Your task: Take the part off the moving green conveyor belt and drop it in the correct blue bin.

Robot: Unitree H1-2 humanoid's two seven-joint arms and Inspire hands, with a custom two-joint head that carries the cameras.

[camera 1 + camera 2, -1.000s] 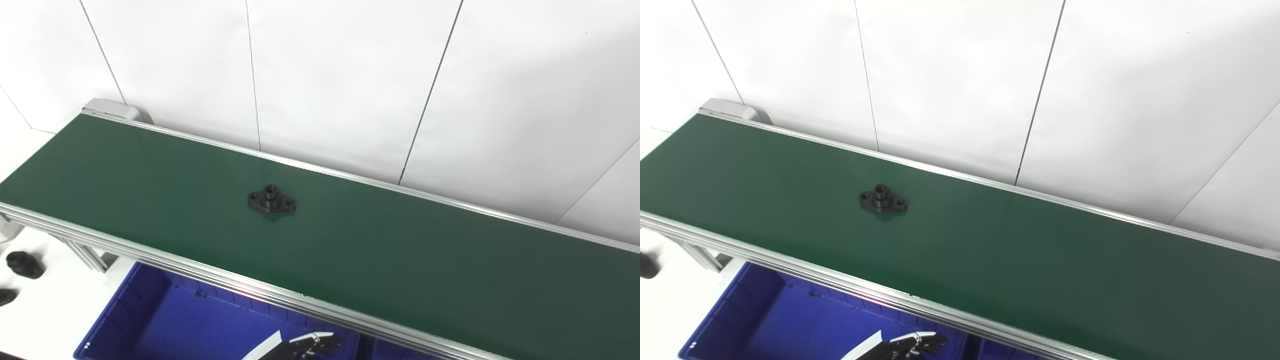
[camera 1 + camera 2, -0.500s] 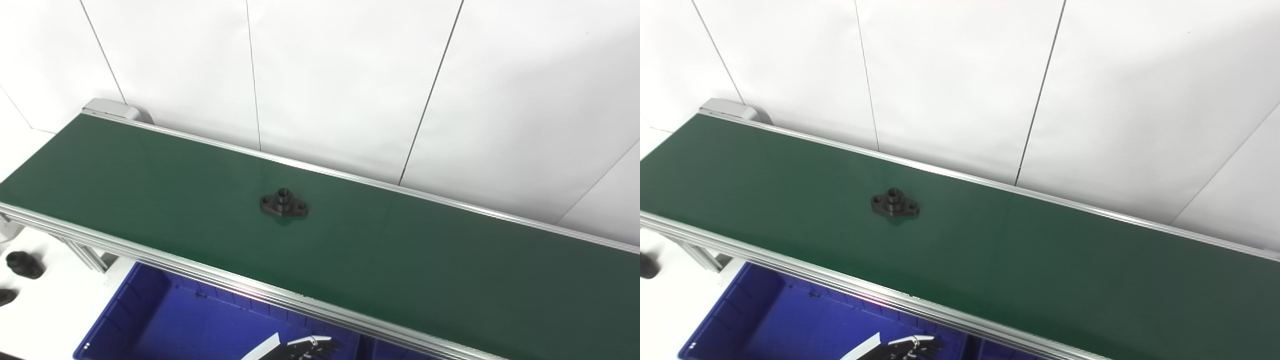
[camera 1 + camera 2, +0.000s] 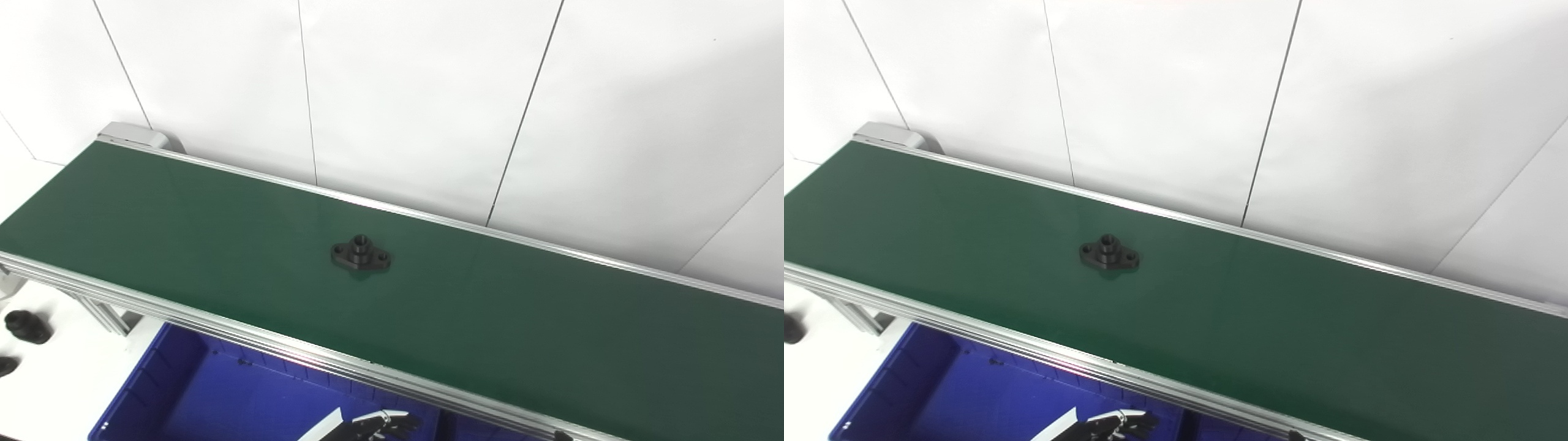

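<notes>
Sliding along since a second ago, the black flanged part (image 3: 361, 255) rides the green conveyor belt (image 3: 527, 318) further toward three o'clock, now just left of the belt's middle and roughly midway between the two aluminium rails. It sits flat on its flange, hub pointing up, untouched and well apart from any hand. Down at six o'clock, the left hand (image 3: 381, 424) waits low over the blue bin (image 3: 177, 392), below the near rail (image 3: 257, 342), and it has hardly budged. Its fingers (image 3: 401, 421) reach out toward three o'clock, loosely spread and holding nothing, a pose that looks like readiness rather than reaching. Probably it hangs back there because the belt is bringing the part its way. At the bottom edge near five o'clock a dark tip just peeks in, perhaps the right hand, but whether it is open or closed cannot be told. Off at nine o'clock, two small black pieces (image 3: 24, 326) lie on the white table (image 3: 67, 367).
</notes>
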